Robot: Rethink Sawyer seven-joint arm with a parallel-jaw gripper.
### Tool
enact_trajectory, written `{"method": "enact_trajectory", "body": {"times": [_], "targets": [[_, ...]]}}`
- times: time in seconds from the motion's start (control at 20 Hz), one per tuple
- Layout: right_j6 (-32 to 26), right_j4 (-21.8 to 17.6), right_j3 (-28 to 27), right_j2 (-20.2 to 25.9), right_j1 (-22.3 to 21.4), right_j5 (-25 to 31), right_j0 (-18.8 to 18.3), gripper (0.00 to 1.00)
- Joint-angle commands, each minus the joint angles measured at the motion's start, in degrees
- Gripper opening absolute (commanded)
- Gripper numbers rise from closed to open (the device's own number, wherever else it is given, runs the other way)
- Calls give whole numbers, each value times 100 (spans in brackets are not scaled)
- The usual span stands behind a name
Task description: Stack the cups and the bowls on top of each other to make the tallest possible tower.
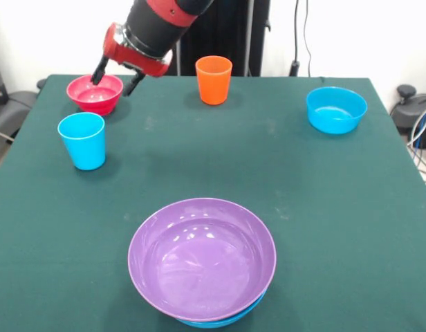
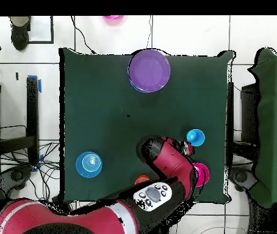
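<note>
Upper left of the front view: gripper [image 1: 117,77] spread, one finger over the pink bowl [image 1: 95,93], the other outside its right rim. Should move over to the light blue cup and pinch its rim. Light blue cup [image 1: 82,140] just below. Purple bowl [image 1: 201,256], bottom centre, nested on a blue one.

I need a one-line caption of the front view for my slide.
Gripper open over the pink bowl; light blue cup, orange cup, blue bowl and purple bowl stand apart.
</note>
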Motion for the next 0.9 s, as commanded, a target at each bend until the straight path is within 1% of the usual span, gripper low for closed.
{"method": "enact_trajectory", "body": {"times": [0.05,0.1,0.25,0.45,0.55,0.7,0.75,0.9], "targets": [[514,-1475,143,2081,-225,-1443,-773,100],[560,-1566,58,2096,-181,-1432,-791,100],[748,-1856,-20,2265,-239,-1557,-971,100],[771,-2222,-116,2253,-260,-1590,-1002,100],[1064,-2164,-51,2263,-171,-1753,-1034,100],[1080,-2324,-112,2451,-81,-1810,-1182,100],[1085,-2345,-137,2430,-51,-1818,-1163,100],[1227,-2366,-113,2572,-79,-1899,-1291,100]]}}
